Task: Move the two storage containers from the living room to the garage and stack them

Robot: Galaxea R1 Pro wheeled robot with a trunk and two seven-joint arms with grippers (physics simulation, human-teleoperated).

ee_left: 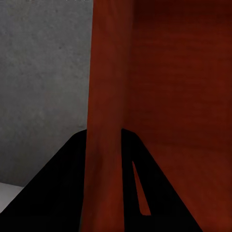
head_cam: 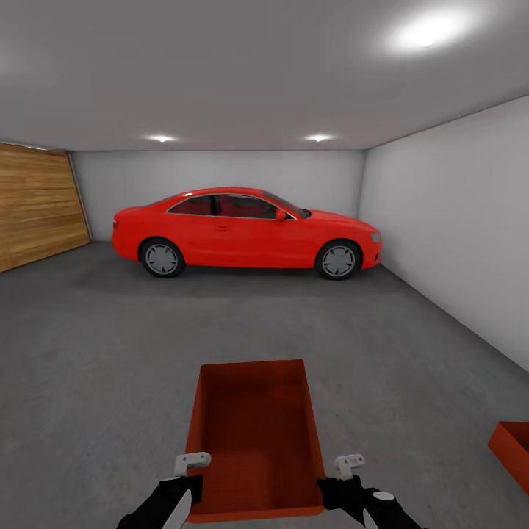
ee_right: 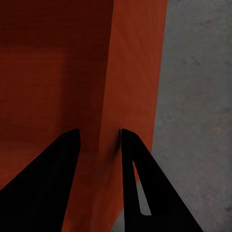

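Observation:
I am in the garage, holding one orange-red storage container [head_cam: 253, 430] straight ahead and low over the dark grey floor [head_cam: 110, 382]. My left gripper [head_cam: 192, 481] is shut on its left wall near the close corner. My right gripper [head_cam: 330, 485] is shut on its right wall. In the left wrist view the thin wall [ee_left: 104, 96] runs between the black fingers [ee_left: 58, 183] of the left gripper [ee_left: 102, 131]. The right wrist view has the wall [ee_right: 130, 72] pinched in the right gripper [ee_right: 99, 131]. The other storage container [head_cam: 514, 452] sits on the floor at the right edge, partly cut off.
A red car [head_cam: 246, 231] is parked across the far end. A wooden slat door [head_cam: 37, 202] fills the left wall, and a pale grey wall [head_cam: 455, 235] runs along the right. Open floor lies between me and the car.

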